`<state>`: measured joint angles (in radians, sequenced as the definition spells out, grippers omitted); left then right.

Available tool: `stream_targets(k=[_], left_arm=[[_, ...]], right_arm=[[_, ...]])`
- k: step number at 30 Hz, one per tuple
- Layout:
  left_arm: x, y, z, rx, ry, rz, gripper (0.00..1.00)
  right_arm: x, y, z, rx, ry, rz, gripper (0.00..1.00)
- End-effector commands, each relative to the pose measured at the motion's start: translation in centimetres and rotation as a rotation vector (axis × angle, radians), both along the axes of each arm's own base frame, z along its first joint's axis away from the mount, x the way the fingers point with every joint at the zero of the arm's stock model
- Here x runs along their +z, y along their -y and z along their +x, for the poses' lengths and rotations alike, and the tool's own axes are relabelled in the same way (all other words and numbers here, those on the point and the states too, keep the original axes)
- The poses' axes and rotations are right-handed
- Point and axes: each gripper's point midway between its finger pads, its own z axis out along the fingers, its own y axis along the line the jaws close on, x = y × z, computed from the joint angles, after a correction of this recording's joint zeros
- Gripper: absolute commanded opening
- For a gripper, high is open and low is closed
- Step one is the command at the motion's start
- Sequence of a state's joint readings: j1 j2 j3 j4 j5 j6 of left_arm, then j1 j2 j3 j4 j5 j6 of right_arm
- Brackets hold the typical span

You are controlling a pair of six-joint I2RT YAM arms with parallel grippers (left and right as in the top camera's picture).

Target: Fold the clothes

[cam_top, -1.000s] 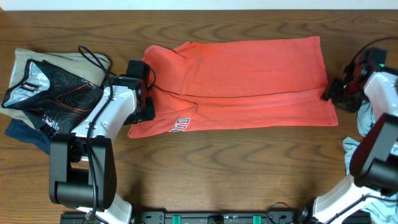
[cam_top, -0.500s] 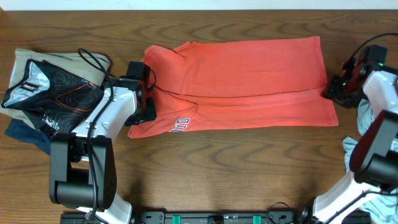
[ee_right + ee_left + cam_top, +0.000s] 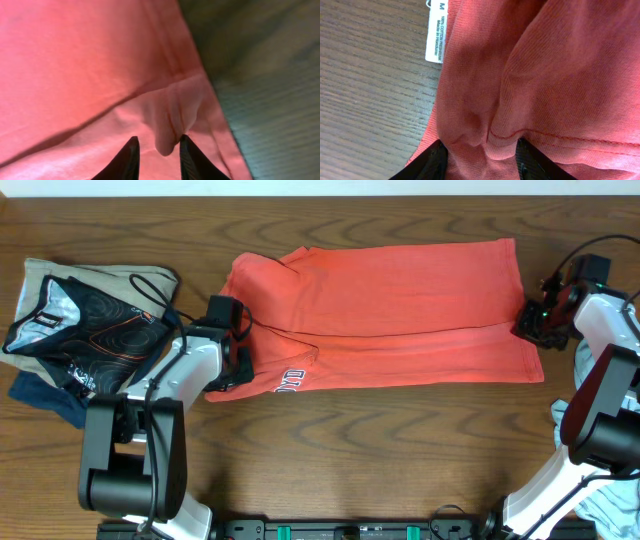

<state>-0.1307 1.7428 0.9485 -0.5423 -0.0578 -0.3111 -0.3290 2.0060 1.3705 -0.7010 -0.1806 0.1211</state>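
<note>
The coral-red T-shirt (image 3: 400, 290) lies spread across the middle of the table, partly folded lengthwise, with its navy-and-white lettering (image 3: 289, 379) at the front left. My left gripper (image 3: 232, 355) is partly open around a bunched fold of it at the left end; in the left wrist view the fabric fills the jaws (image 3: 482, 160) and the white neck tag (image 3: 436, 30) shows. My right gripper (image 3: 530, 320) is at the shirt's right edge, fingers apart (image 3: 157, 150) with a raised fold of red cloth between them, touching only one finger. A pale grey-blue shirt (image 3: 585, 370) lies at the far right.
A pile of garments lies at the left: a black patterned one (image 3: 70, 320) on a beige one, with a navy one (image 3: 40, 395) under it. The wooden table (image 3: 380, 450) has bare room in front. More pale cloth (image 3: 562, 418) lies by the right arm's base.
My left gripper has moved a little lower. My right gripper has shifted slightly back and left at the shirt's right edge.
</note>
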Motion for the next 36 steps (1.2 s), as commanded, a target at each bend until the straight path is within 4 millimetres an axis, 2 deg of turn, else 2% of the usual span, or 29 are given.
stream_targets(k=[1,6,10,17,25,26,27,28,31,36], left_arm=[[-1.7,-0.5,-1.7,0.012,-0.040,0.008,0.47],[-2.2,-0.6,-2.6,0.012,-0.059,0.014,0.47],[-2.3,-0.6,-2.6,0.012,-0.061,0.014,0.48],[-2.3,-0.6,-2.6,0.012,-0.061,0.014,0.47],[-2.3,-0.7,-2.9,0.012,-0.069,0.015,0.48],[-2.3,-0.7,-2.9,0.012,-0.070,0.015,0.48],[-2.3,-0.7,-2.9,0.012,-0.071,0.015,0.47],[-2.3,-0.7,-2.9,0.012,-0.071,0.015,0.48],[-2.4,-0.7,-3.0,0.012,-0.074,0.016,0.47],[-2.4,-0.7,-3.2,0.011,-0.080,0.017,0.48]], right_arm=[[-0.4,-1.0,0.3,0.024,0.003,0.007,0.22],[-0.2,-1.0,1.0,0.030,0.030,-0.003,0.14],[-0.1,-0.9,1.4,0.031,0.048,-0.009,0.01],[0.2,-0.6,2.3,0.023,0.085,-0.021,0.01],[1.3,1.8,4.8,-0.153,0.191,-0.033,0.01],[1.4,1.9,4.8,-0.157,0.196,-0.031,0.05],[1.4,2.1,4.7,-0.160,0.194,-0.031,0.23],[1.3,2.3,4.5,-0.165,0.185,-0.030,0.33],[1.1,2.7,3.0,-0.172,0.134,-0.024,0.35],[0.2,3.7,-0.8,-0.225,0.000,0.009,0.33]])
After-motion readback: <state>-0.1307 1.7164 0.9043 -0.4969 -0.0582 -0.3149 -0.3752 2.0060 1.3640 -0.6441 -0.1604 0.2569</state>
